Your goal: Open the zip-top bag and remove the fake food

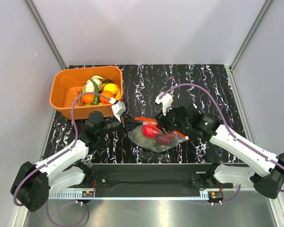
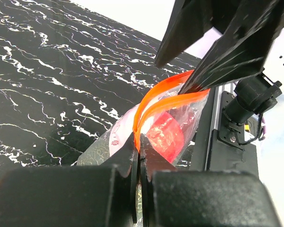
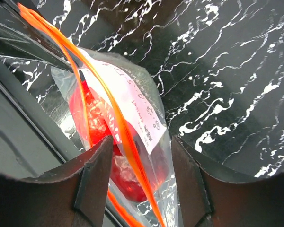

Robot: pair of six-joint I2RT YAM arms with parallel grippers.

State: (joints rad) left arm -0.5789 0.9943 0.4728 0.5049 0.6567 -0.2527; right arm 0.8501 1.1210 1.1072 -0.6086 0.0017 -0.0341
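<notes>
**Orange-red zip strip pinched at one end, straddled at the other**

Crinkly clear plastic zip-top bag lying on the black white-veined marble-pattern surface, near the front edge and between both arms, mouth pointing away from the bases. Left tool closed tight on the near end of the orange-red strip, judged to anchor that corner so the mouth can be pulled apart. Right tool with prongs apart, one on each side of the strip and bag top; contact not clear from the wrist view, so no firm grip claimed. Judged to be lining up for a pinch on one lip opposite the anchor.

Inside the bag, counted from above: one shiny red apple-like plastic ball, one dark maroon roundish piece, one dark green roundish piece. Three fake food items, all enclosed, none removed yet.

Elsewhere: one orange plastic basket at the far left, well apart from the bag, holding assorted orange, yellow, green and white toy produce; exact count not readable
</notes>
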